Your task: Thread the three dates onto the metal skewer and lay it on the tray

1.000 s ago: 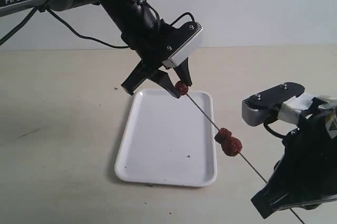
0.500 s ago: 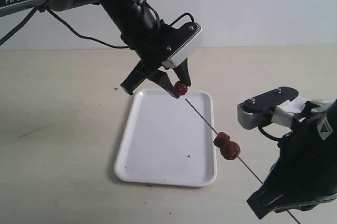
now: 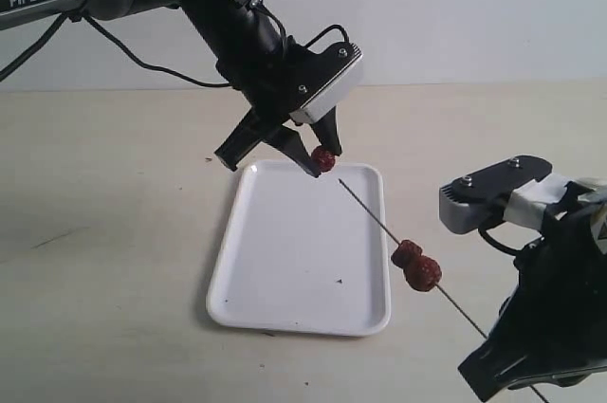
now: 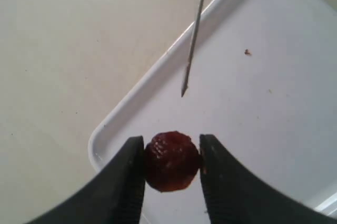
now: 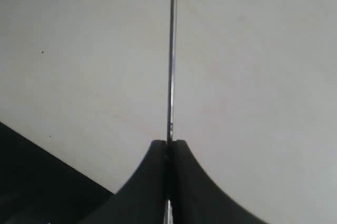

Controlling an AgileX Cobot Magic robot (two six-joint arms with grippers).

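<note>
Plainly, the left gripper (image 4: pixel 171 147) is clamped on one date (image 4: pixel 172 162) above the tray (image 3: pixel 285 261) near its 1 o'clock corner. The tip of the skewer (image 3: pixel 370 214) lies just short of that date, not touching it. The right gripper (image 5: pixel 169 147) is pinched together on the skewer, whose rear end is cut off beyond it. Two dates (image 3: pixel 417 268) sit threaded just off the tray's 4 o'clock side; the right wrist view crops them to a sliver.
</note>
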